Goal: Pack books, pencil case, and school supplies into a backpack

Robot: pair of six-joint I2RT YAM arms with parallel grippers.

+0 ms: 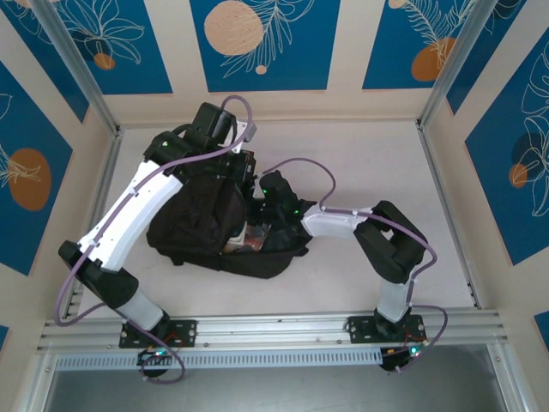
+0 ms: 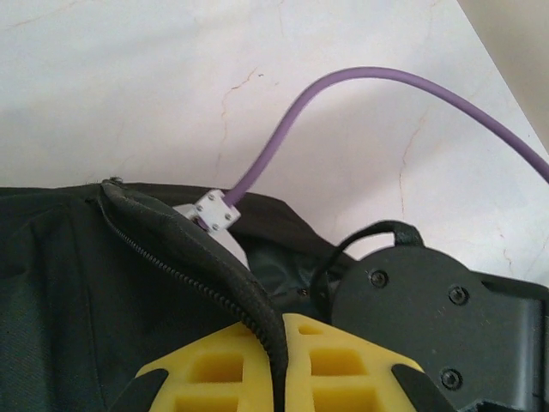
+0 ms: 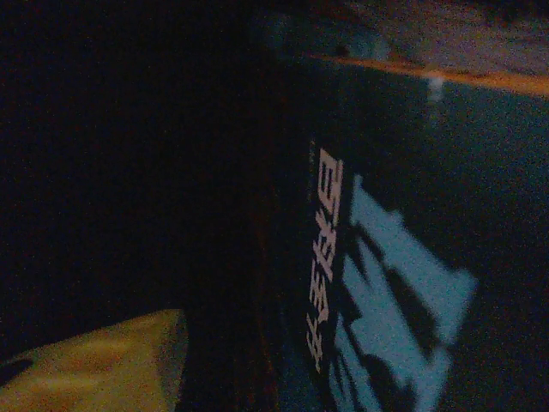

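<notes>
The backpack (image 1: pixel 202 227) is lying mid-table (image 1: pixel 369 150), its mouth facing the right arm. A book (image 3: pixel 403 257) with a blue-and-orange cover is sitting inside it, close to the right gripper (image 1: pixel 268 215), which is reaching into the dark opening; its jaws are parted. The left gripper (image 2: pixel 276 360) is pinching the zip edge (image 2: pixel 171 257), clamped tight on it. The step in hand seems to be seating a book. Next, the right arm probably needs to back straight out without snagging fabric.

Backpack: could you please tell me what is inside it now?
Through the backpack opening, a book with a dark blue cover, pale lettering and an orange edge shows, with the right hand reaching in. Anything deeper is hidden by its dark fabric.
</notes>
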